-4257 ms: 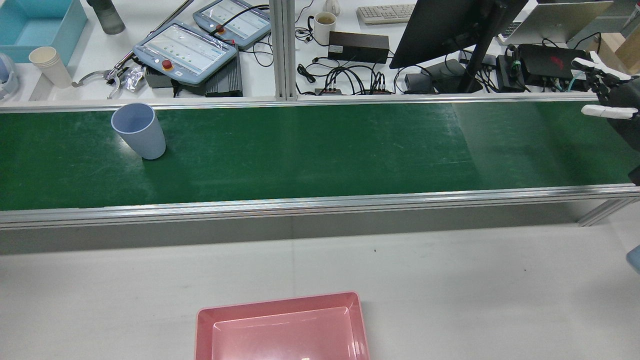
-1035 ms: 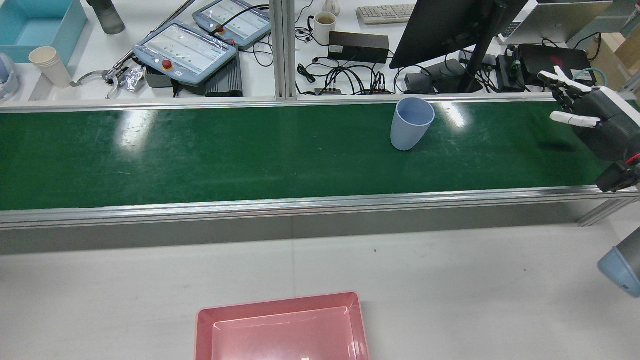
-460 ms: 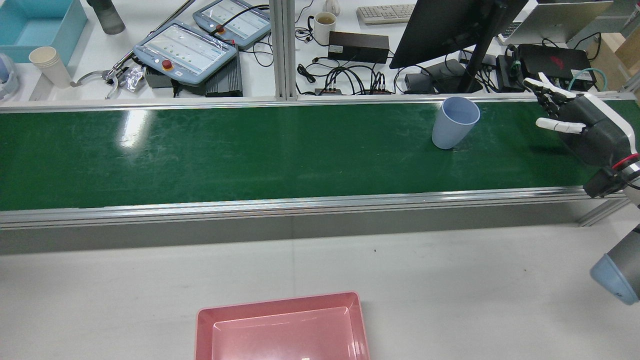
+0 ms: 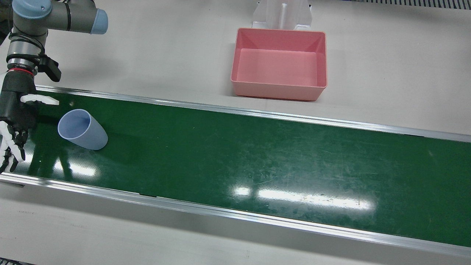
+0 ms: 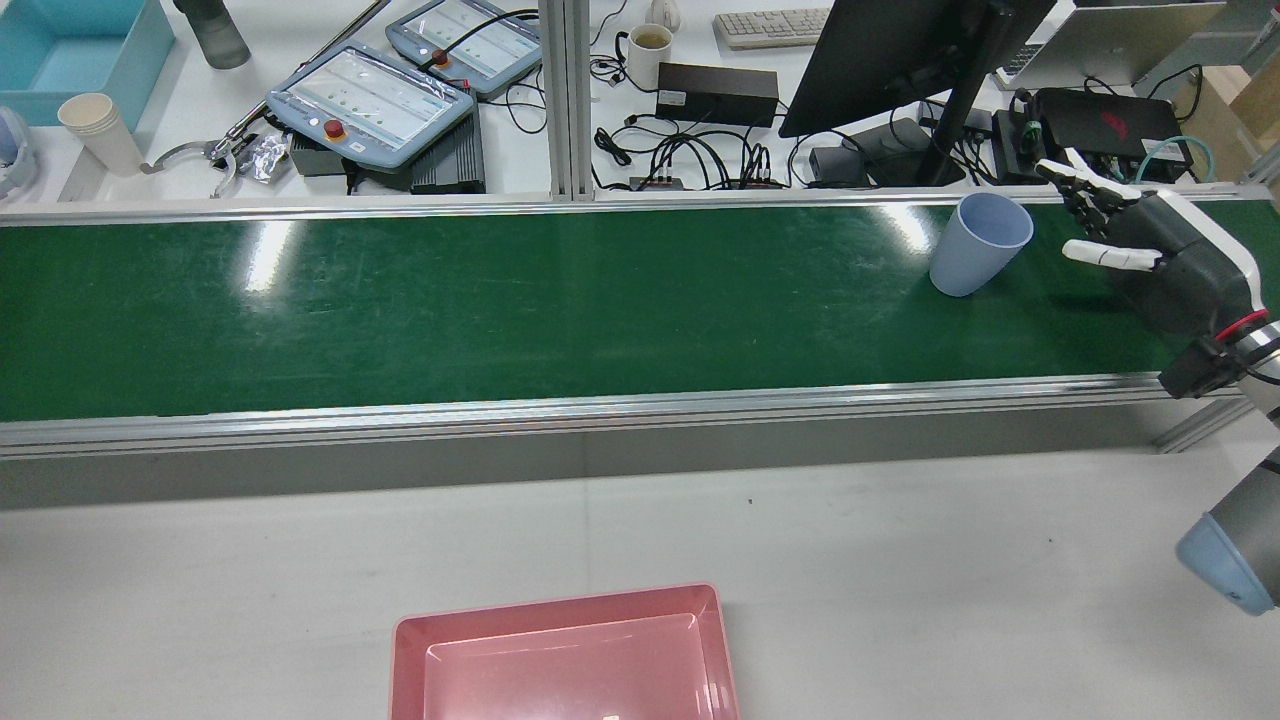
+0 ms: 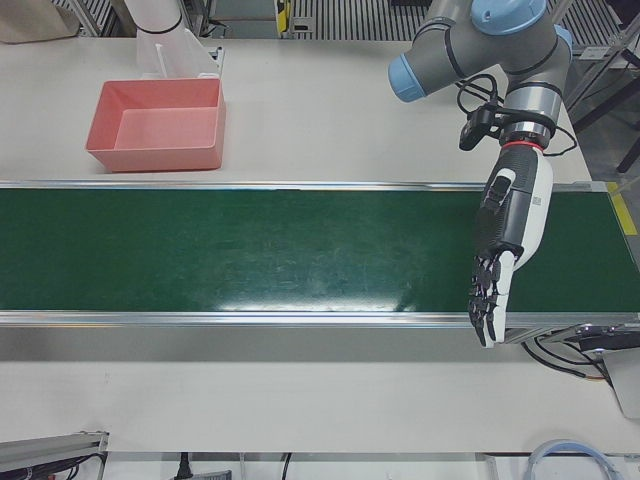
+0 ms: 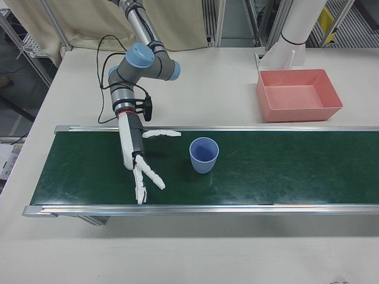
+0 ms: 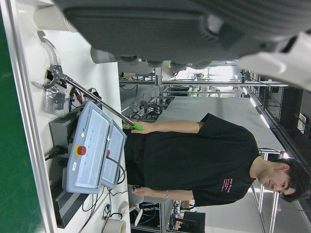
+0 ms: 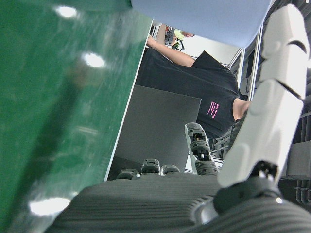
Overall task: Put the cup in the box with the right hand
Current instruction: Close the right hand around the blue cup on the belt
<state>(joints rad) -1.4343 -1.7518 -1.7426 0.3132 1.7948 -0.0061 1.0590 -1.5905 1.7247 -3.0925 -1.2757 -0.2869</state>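
Observation:
A pale blue cup (image 5: 975, 245) stands upright on the green conveyor belt (image 5: 600, 300), near the belt's far edge and towards its right end in the rear view. My right hand (image 5: 1160, 265) hovers just right of it, open, fingers spread toward the cup and not touching. The front view shows the cup (image 4: 82, 129) a short gap from that hand (image 4: 14, 117). In the right hand view the cup (image 9: 204, 14) fills the top edge. The pink box (image 5: 565, 655) sits empty on the white table. My left hand (image 6: 505, 245) hangs open over the belt's other end.
Behind the belt a desk carries teach pendants (image 5: 370, 100), a monitor (image 5: 900, 50), cables, a mug (image 5: 648, 50) and stacked paper cups (image 5: 100, 130). A person in a black shirt (image 8: 194, 160) stands beyond it. An aluminium rail (image 5: 600, 410) edges the belt.
The cup has ridden the belt from the left end to the right, now close to my right hand. That hand has come in leftward over the belt.

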